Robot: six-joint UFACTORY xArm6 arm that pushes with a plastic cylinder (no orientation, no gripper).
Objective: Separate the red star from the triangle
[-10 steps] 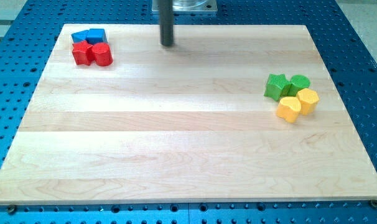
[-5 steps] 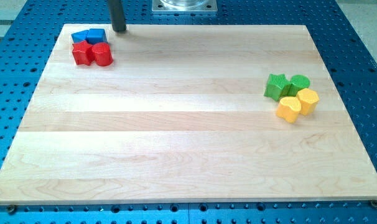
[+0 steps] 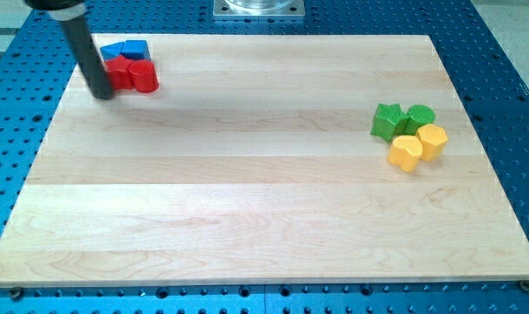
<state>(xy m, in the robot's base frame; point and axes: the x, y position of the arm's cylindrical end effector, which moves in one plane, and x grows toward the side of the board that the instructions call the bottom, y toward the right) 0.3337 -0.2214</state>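
The red star (image 3: 120, 73) sits near the board's top left corner, its left side partly hidden by my rod. A red cylinder (image 3: 145, 77) touches it on the right. The blue triangle (image 3: 113, 50) lies just above the red star, with a blue cube (image 3: 136, 48) to its right. My tip (image 3: 101, 95) rests on the board at the red star's lower left, right beside it; I cannot tell whether it touches.
At the view's right, a green star (image 3: 387, 121), a green cylinder (image 3: 420, 115), a yellow heart (image 3: 405, 153) and a yellow rounded block (image 3: 432, 139) stand clustered together. The wooden board (image 3: 247, 192) lies on a blue perforated table.
My tip has moved from the top middle of the board leftward, then down past the blue blocks to the red star's left side. The blocks have not visibly moved.
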